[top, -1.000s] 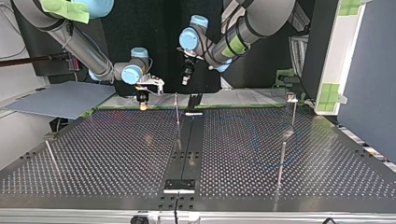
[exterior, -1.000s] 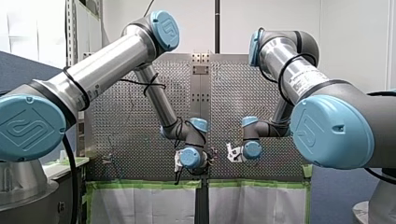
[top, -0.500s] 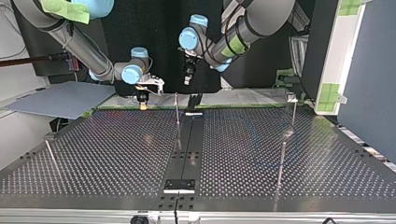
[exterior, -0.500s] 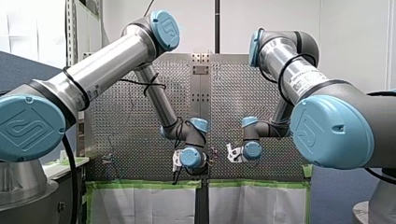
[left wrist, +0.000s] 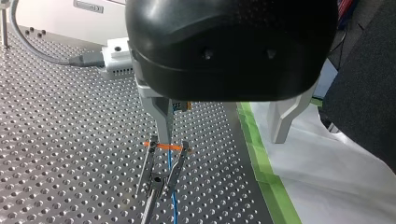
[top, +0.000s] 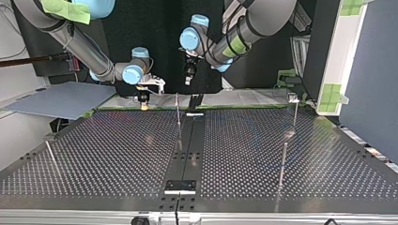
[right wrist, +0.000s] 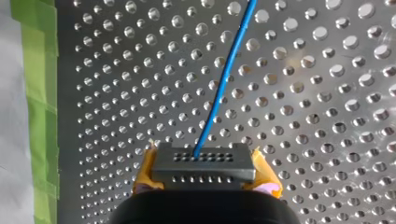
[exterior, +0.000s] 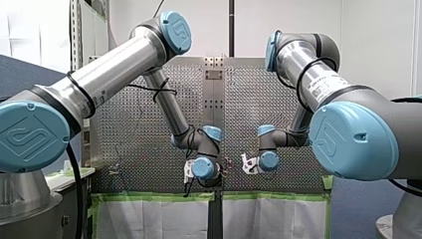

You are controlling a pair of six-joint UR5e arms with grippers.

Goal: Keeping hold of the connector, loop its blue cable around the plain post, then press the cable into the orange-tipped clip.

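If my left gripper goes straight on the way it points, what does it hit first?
Likely the orange-tipped clip, though depth is unclear: one finger of my left gripper hangs above it. The other finger points at the white sheet beside the table.

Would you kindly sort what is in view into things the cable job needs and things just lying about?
Job: connector, held by my right gripper; blue cable; orange-tipped clip; an upright post.
Lying about: white box; green tape; grey board.
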